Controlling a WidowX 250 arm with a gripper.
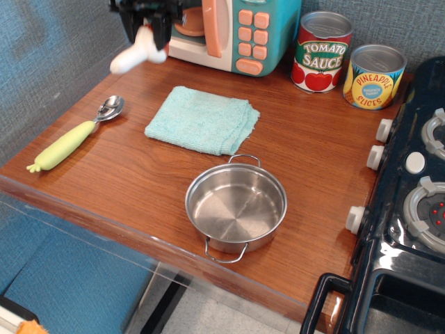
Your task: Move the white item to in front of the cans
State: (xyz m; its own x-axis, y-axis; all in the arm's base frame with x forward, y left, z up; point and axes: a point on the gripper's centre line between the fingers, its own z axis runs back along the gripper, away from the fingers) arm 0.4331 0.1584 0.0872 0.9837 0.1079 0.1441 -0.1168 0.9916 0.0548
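My black gripper (146, 24) is at the top left, in front of the toy microwave, shut on the cap end of the white toy mushroom (134, 54). The mushroom hangs in the air, its white stem pointing down-left; the cap is hidden between the fingers. The two cans stand at the back right: the Tomato Sauce can (321, 51) and the Pineapple Slices can (373, 76). The wood in front of them is bare.
A light blue folded cloth (203, 119) lies mid-table. A steel pot (236, 207) sits near the front edge. A spoon with a green handle (75, 137) lies at the left. The toy microwave (236, 31) stands at the back, a black toy stove (410, 202) on the right.
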